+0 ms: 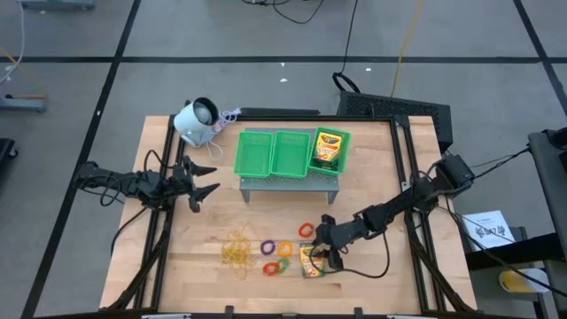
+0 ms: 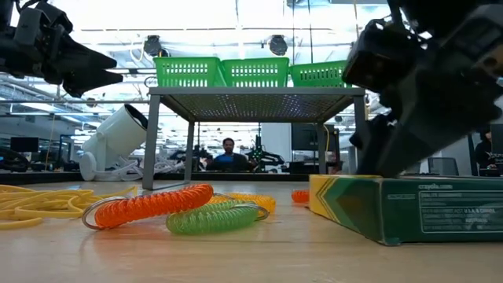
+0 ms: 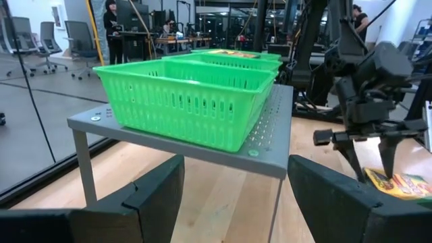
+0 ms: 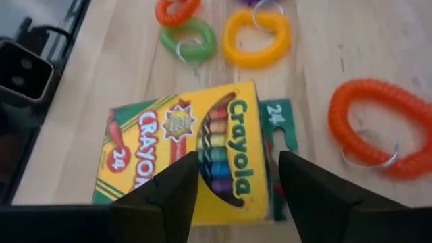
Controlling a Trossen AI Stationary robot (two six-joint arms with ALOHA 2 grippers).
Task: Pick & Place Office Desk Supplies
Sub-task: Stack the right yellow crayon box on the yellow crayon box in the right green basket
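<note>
Progress is partial — one crayon box (image 1: 328,149) already lies in the right-hand compartment of the green tray (image 1: 266,152). A second crayon box (image 4: 192,152) lies flat near the tabletop's front edge, long axis roughly front-to-back. The right gripper (image 4: 233,182) hovers above it, jaws spread, holding nothing. Rings (image 1: 285,249) and rubber bands (image 1: 236,250) remain — the left gripper (image 1: 202,180) waits open near the left edge.

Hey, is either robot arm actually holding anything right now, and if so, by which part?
Nothing is held. The right gripper hangs open above the crayon box lying on the table, fingers apart. The left gripper waits open beside the tray stand.
</note>
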